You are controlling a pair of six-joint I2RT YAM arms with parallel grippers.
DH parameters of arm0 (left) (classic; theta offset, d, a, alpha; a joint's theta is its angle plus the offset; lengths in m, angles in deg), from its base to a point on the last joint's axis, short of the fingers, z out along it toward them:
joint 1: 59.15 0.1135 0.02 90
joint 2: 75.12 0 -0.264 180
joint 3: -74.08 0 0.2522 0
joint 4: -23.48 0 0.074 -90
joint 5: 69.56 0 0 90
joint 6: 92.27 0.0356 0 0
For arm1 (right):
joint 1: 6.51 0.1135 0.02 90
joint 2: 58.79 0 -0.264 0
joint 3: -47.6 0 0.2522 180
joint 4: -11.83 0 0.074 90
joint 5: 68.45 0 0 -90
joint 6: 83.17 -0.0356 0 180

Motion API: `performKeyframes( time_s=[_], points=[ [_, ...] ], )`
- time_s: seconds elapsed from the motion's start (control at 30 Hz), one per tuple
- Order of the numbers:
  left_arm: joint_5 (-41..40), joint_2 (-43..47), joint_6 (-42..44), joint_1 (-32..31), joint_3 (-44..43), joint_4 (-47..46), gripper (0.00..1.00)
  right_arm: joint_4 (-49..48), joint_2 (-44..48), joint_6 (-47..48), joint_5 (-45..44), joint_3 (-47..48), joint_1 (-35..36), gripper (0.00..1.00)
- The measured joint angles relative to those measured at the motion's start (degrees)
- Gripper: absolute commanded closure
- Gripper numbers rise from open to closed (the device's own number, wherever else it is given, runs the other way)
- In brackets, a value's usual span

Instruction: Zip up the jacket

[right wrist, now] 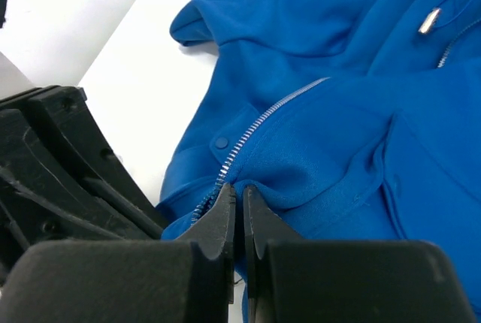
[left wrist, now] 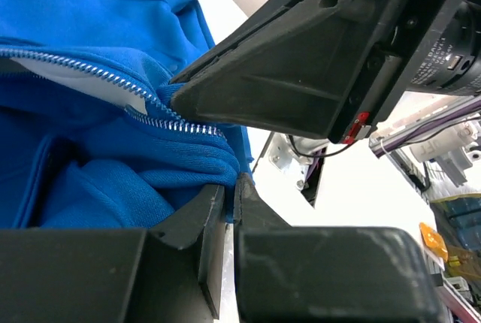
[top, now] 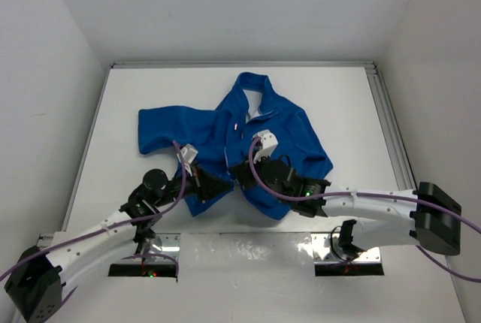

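Toward near edge of desk [top: 353, 113]: left pincer [left wrist: 229, 188] and right pincer [right wrist: 239, 191] clamp jacket [top: 289, 124] hem.
Zipper [right wrist: 259, 120] runs from them toward far edge; right pincer nearer it.

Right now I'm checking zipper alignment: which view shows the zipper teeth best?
Left wrist: both rows of zipper teeth converge close up. Right wrist shows one row running to the right gripper. Top view shows the jacket, its teeth too small to make out.

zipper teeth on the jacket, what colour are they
The zipper teeth are silver against the blue jacket; clearest in the left wrist view.
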Motion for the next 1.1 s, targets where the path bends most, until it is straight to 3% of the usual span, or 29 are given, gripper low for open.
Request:
performKeyframes(
  time_s=[0.1, 0.13, 0.17, 0.23, 0.27, 0.4, 0.47, 0.57, 0.63, 0.73, 0.9, 0.97, 1.0, 1.1],
  points=[
    [0.48, 0.17, -0.26, -0.07, 0.07, 1.51, 1.00, -1.42, 1.11, -2.08, 0.74, -2.60, -0.15, 0.99],
    [0.96, -0.07, -0.52, -0.11, 0.22, 1.92, 1.00, -1.46, 1.97, -3.10, 1.18, -4.07, -0.28, 0.93],
    [1.40, -0.28, -0.96, -0.22, 0.79, 1.68, 1.00, -1.42, 2.69, -4.07, 1.62, -5.31, -0.37, 0.78],
    [2.84, -0.31, -2.16, -0.55, 3.10, 1.29, 1.00, -0.37, 4.15, -5.86, 2.01, -7.21, -0.44, 0.62],
    [3.98, -0.31, -2.78, -0.90, 4.28, 1.60, 1.00, 1.05, 4.85, -6.27, 1.95, -7.52, -0.76, 0.47],
    [7.34, -1.01, -4.70, -1.75, 6.43, 3.32, 1.00, 5.79, 8.35, -7.63, 2.08, -7.56, -1.75, 0.22],
    [8.02, -1.01, -5.51, -1.88, 6.45, 3.30, 1.00, 9.42, 10.75, -8.17, 2.29, -7.32, -1.77, 0.19],
    [9.27, -1.03, -6.36, -1.88, 6.45, 3.26, 1.00, 14.01, 14.53, -8.83, 4.63, -6.84, -1.77, 0.22],
    [9.70, -1.03, -6.75, -1.90, 6.45, 3.26, 1.00, 16.24, 17.20, -10.01, 7.61, -6.82, -1.77, 0.46],
    [10.32, -1.57, -7.23, -1.88, 6.45, 3.06, 1.00, 14.84, 20.20, -13.29, 14.62, -8.74, -1.77, 1.00],
    [11.06, -4.04, -9.29, -1.90, 6.45, 0.35, 1.00, 1.46, 20.94, -20.11, 25.94, -21.79, -0.98, 0.97],
    [11.28, -4.68, -10.27, -1.90, 6.45, -0.61, 1.00, -0.02, 19.82, -21.00, 28.37, -24.65, -0.61, 0.88],
    [11.28, -4.72, -10.67, -1.88, 6.45, -0.90, 1.00, -0.76, 19.43, -21.33, 29.14, -25.20, -0.42, 0.79],
    [11.26, -4.44, -11.67, -1.90, 6.45, -1.22, 1.00, -4.44, 19.12, -21.97, 30.38, -25.44, 0.20, 0.69]
  ],
)
